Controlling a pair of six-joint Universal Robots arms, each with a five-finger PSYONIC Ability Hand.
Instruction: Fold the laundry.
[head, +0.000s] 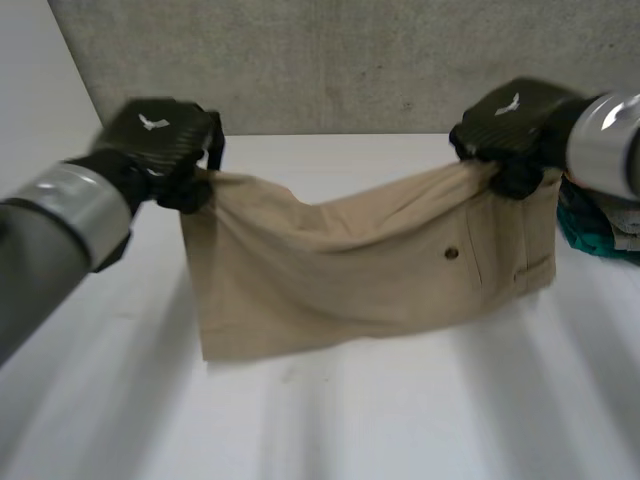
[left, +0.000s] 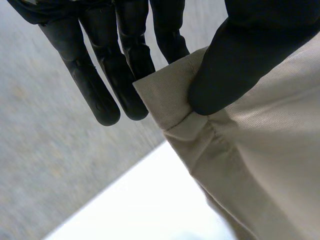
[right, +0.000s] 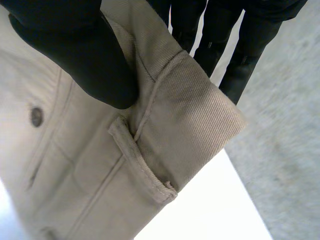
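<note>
A pair of beige shorts (head: 340, 270) hangs stretched between my two hands above the white table (head: 400, 420), its lower edge near the tabletop. My left hand (head: 165, 140) pinches a corner of the leg hem. In the left wrist view its thumb (left: 240, 60) presses the beige shorts (left: 260, 165) against the fingers (left: 105, 85). My right hand (head: 510, 125) holds the waistband's right corner. There the thumb (right: 80, 55) clamps the beige shorts (right: 165, 130) by a belt loop (right: 142, 165), near a dark button (right: 36, 116).
A pile of teal and light-coloured laundry (head: 600, 225) lies on the table at the far right, behind my right arm. A grey wall (head: 350, 60) stands behind the table's far edge.
</note>
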